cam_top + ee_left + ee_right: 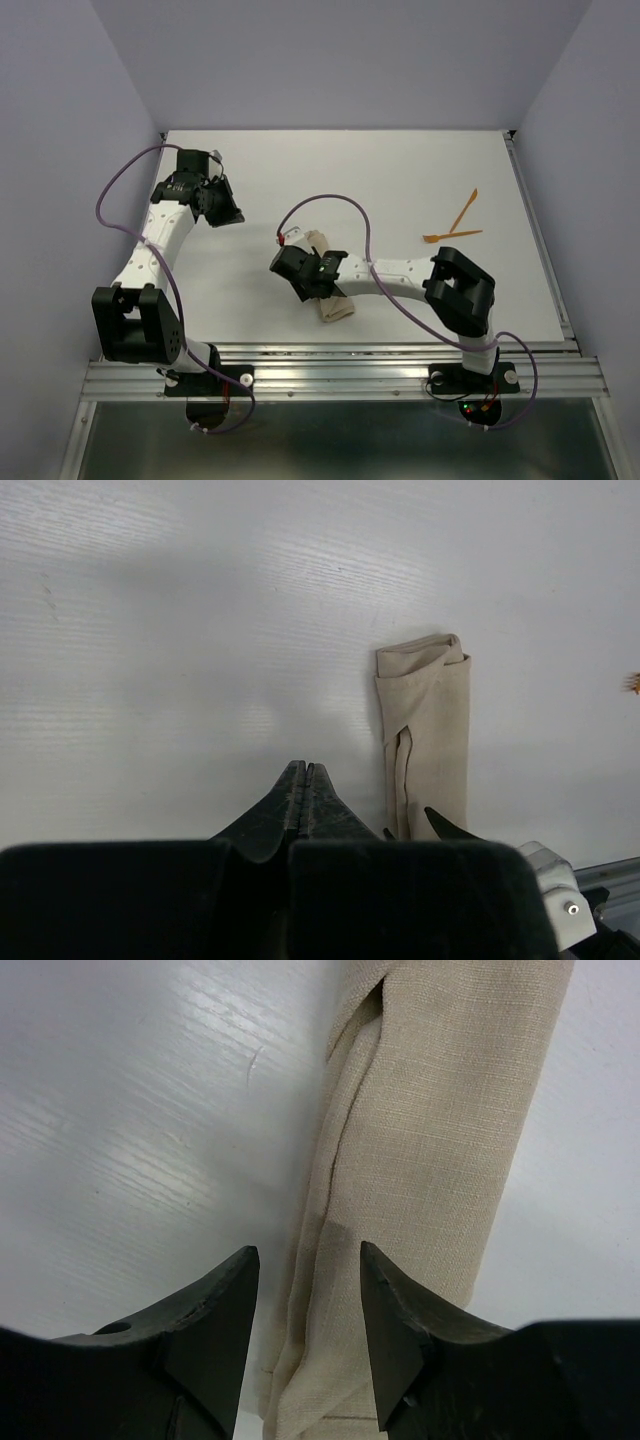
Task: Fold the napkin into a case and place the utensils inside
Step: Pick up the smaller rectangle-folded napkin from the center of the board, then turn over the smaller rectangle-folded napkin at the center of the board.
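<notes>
The napkin lies on the white table folded into a narrow tan case (336,308) (432,730) (440,1130), its layered seam running along its length. My right gripper (302,272) (308,1255) hovers over the case's middle, open. Its two fingers straddle the folded seam edge and grip nothing. My left gripper (228,212) (305,768) is shut and empty, over bare table to the left of the case. Two orange utensils (463,212) (452,236) lie at the right back of the table, apart from the case.
The table's right edge (540,250) runs to the right of the utensils. A purple cable (340,200) arcs over the case from the right arm. The right arm's white links (400,275) stretch across the near middle of the table.
</notes>
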Action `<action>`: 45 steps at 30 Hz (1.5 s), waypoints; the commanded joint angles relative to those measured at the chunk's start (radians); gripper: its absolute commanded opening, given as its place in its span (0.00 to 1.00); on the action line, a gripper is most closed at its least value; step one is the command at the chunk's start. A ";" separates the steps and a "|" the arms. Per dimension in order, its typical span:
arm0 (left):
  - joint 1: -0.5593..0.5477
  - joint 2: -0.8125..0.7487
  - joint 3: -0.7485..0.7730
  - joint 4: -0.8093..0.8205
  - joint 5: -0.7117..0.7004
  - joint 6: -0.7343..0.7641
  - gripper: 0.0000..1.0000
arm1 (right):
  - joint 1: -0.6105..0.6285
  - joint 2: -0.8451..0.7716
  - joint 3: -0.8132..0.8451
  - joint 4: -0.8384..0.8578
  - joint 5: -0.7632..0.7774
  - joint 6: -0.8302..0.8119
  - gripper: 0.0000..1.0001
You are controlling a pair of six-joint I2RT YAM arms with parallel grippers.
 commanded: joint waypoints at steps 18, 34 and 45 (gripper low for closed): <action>0.007 -0.033 -0.052 0.042 0.012 0.011 0.00 | 0.007 0.152 0.026 0.017 0.046 0.057 0.09; 0.096 -0.046 -0.045 0.049 0.017 -0.007 0.00 | -0.086 -0.037 -0.097 0.354 -0.351 -0.035 0.01; 0.152 -0.053 -0.035 0.051 0.022 -0.023 0.00 | -0.128 -0.071 -0.091 0.492 -0.608 -0.034 0.01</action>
